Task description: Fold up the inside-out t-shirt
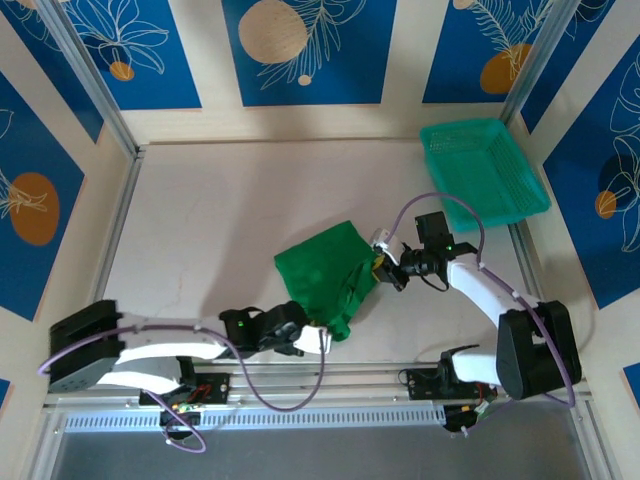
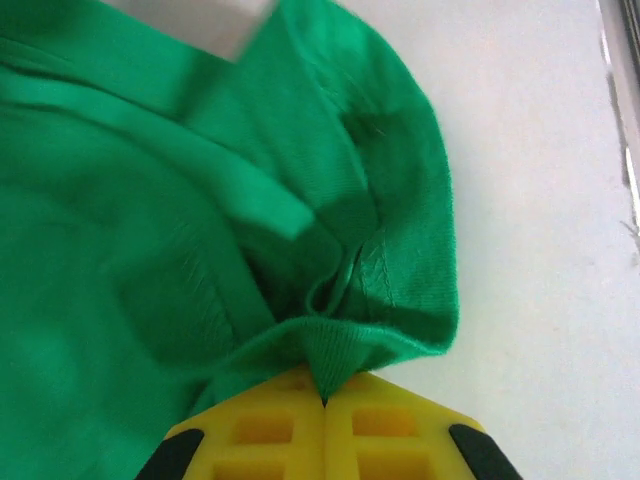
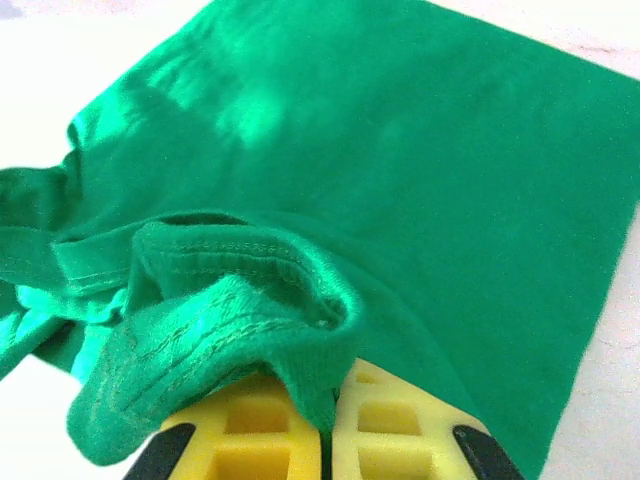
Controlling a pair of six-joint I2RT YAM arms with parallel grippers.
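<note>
Crumpled green t-shirt (image 1: 320,275) near the table's (image 1: 200,220) near edge; left gripper (image 1: 316,338) and right gripper (image 1: 383,266) each pinch its cloth.

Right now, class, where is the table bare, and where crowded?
Free: the left half of the table, between the left rail and the t-shirt; also the far strip before the back wall, left of the basket. Crowded: near centre, where the left gripper and right gripper pinch it.
</note>
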